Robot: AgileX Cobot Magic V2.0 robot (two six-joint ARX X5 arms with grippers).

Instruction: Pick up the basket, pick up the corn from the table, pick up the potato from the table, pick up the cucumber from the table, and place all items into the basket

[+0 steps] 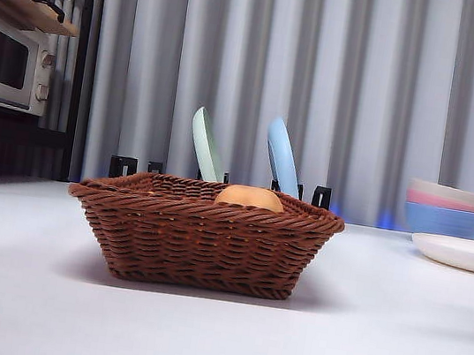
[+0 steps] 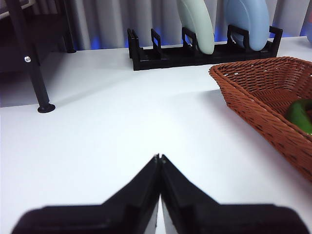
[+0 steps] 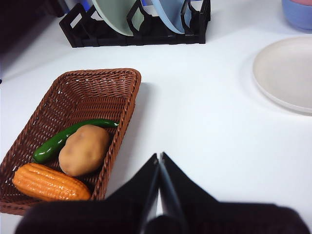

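Observation:
The brown wicker basket (image 1: 202, 235) stands on the white table in the middle of the front view. It also shows in the right wrist view (image 3: 87, 83) and the left wrist view (image 2: 258, 92). Inside it lie the orange corn (image 3: 48, 183), the tan potato (image 3: 84, 149) and the green cucumber (image 3: 63, 139). The potato's top (image 1: 250, 198) shows above the rim in the front view. A bit of cucumber (image 2: 300, 114) shows in the left wrist view. My left gripper (image 2: 159, 158) is shut and empty beside the basket. My right gripper (image 3: 159, 157) is shut and empty, above the table beside the basket.
A black plate rack (image 1: 219, 178) with a green plate (image 1: 207, 146) and a blue plate (image 1: 283, 158) stands behind the basket. Stacked bowls (image 1: 446, 209) and a white plate (image 1: 466, 254) are at the right. A microwave (image 1: 9, 63) on a black shelf stands at the left.

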